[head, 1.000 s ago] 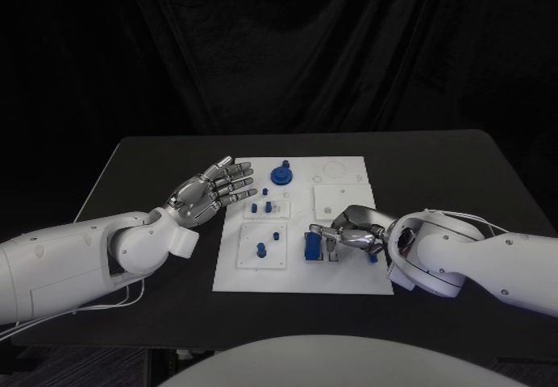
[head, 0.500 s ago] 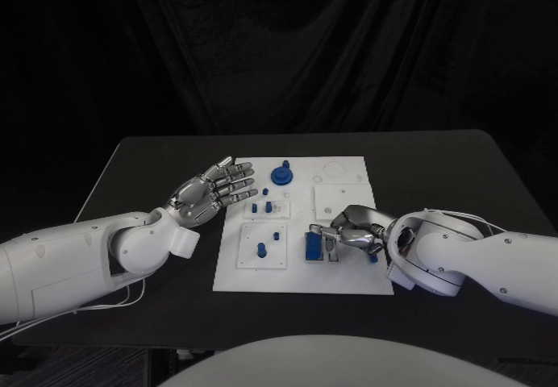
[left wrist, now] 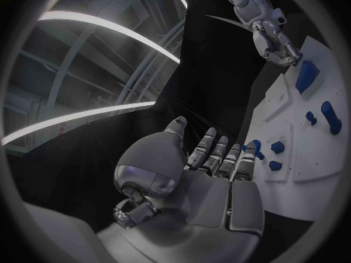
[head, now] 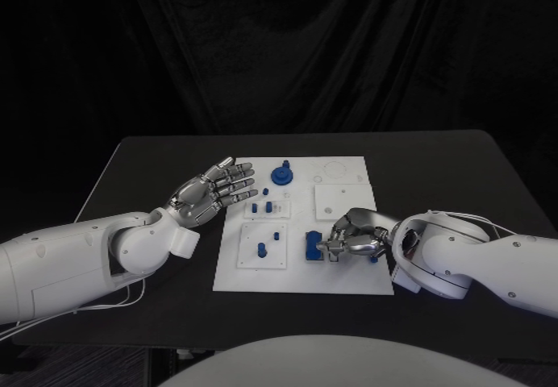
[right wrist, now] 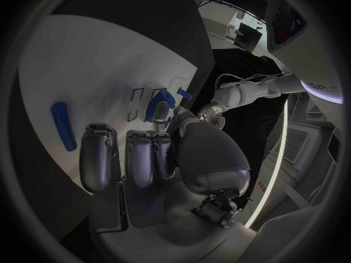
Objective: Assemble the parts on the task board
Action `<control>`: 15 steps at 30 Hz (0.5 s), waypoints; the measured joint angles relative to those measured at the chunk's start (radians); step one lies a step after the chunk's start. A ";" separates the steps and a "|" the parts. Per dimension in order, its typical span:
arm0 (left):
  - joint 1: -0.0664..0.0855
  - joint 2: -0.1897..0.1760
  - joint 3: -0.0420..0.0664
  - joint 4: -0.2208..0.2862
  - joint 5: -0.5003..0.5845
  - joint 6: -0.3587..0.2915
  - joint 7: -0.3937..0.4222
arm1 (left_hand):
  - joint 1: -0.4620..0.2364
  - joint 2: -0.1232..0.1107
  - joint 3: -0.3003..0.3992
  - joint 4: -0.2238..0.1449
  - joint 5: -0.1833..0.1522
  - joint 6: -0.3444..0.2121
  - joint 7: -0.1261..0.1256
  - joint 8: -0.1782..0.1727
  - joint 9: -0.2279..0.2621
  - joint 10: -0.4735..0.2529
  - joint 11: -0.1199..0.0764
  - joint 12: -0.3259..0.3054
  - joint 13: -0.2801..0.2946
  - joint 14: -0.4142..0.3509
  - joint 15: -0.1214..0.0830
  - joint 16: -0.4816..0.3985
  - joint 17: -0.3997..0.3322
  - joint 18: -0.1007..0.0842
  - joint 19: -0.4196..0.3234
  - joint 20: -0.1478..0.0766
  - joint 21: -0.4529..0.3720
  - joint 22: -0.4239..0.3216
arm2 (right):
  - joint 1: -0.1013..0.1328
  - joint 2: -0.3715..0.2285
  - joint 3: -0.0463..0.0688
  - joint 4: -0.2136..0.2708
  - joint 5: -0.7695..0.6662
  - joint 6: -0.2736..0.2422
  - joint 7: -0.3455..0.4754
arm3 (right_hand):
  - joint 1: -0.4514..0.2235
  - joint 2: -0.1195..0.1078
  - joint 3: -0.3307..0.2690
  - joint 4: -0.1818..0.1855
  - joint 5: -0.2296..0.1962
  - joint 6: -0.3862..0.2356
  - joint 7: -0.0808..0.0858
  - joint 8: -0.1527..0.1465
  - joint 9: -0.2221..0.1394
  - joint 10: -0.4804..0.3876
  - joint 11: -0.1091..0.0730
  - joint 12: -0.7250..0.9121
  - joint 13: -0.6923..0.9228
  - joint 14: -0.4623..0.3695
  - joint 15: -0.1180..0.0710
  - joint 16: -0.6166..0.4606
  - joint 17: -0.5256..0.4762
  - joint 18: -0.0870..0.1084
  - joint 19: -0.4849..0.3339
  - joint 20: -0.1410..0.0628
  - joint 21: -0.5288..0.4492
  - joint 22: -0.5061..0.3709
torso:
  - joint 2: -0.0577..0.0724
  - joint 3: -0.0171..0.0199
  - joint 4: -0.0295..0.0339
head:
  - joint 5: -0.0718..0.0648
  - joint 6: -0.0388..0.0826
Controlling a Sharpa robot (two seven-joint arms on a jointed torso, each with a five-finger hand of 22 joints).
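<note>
1. Head view: the task board [head: 305,278] lies on the black table [head: 465,173] between the two hands. The right hand [head: 352,234] is curled over the near right part of the board, its fingertips at a blue block [head: 313,246] just beside them. Whether it actually pinches a part I cannot tell. Away from that hand, other blue parts already stand in the board: a round knob [head: 281,172] at the far end, small pegs [head: 265,207] in the middle, and a slim piece [head: 266,244] beside the block. The left hand [head: 213,191] hovers palm-up off the board's edge, fingers spread, holding nothing. I judge the assembly partly done, with the block's seating in hand.

2. Left wrist view: the left hand [left wrist: 198,181] is released and bare; beyond its fingertips lie the board [left wrist: 292,175] and several blue parts [left wrist: 328,117].

3. Right wrist view: the right hand [right wrist: 157,158] has its fingers bent down toward the board [right wrist: 88,70]. A blue C-shaped part [right wrist: 158,106] sits just past its fingertips, and a blue bar [right wrist: 63,126] lies loose off to one side, seemingly not yet fitted.
</note>
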 measured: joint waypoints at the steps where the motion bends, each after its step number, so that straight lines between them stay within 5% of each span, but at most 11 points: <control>1: 0.000 0.000 0.000 0.000 0.000 0.000 0.000 | 0.000 0.000 0.000 0.000 0.000 0.000 0.000 0.000 0.000 0.000 0.000 0.000 0.000 0.000 0.000 0.000 0.000 0.000 0.000 0.000 0.000 0.000 | 0.000 0.000 0.000 0.000 -0.003 0.003 0.000 | 0.005 0.001 0.003 -0.003 0.000 -0.003 -0.003 0.009 0.011 0.000 0.000 0.000 0.000 0.003 -0.003 0.000 0.000 0.000 0.000 0.000 0.000 0.000 | 0.000 0.0000 0.0000 | 0.000 0.000; 11: -0.001 0.000 0.000 0.000 0.000 0.000 -0.001 | 0.000 0.000 0.000 0.000 0.000 0.000 0.000 0.000 0.000 0.000 0.000 0.000 0.000 0.000 0.000 0.000 0.000 0.000 0.000 0.000 0.000 0.000 | -0.001 0.005 0.000 -0.001 -0.021 0.015 -0.003 | 0.015 0.000 0.003 -0.003 0.012 -0.014 -0.007 0.038 0.059 0.000 -0.007 0.000 0.000 0.000 -0.007 0.000 0.000 0.000 -0.001 -0.006 0.000 0.000 | 0.000 0.0000 -0.0005 | 0.001 0.000; 15: -0.001 -0.001 0.000 0.000 0.000 0.001 -0.001 | 0.000 0.000 0.000 0.000 0.000 0.000 0.000 0.000 0.000 0.000 0.000 0.005 0.000 0.000 0.000 0.000 0.001 0.000 0.000 0.000 0.000 0.000 | -0.001 0.009 0.000 -0.002 -0.026 0.015 -0.004 | -0.008 -0.001 -0.008 0.015 -0.014 -0.014 -0.007 0.048 0.079 0.000 -0.007 0.000 0.000 0.000 -0.007 0.000 0.000 0.000 0.000 -0.007 0.000 0.000 | -0.001 0.0000 -0.0003 | 0.001 0.000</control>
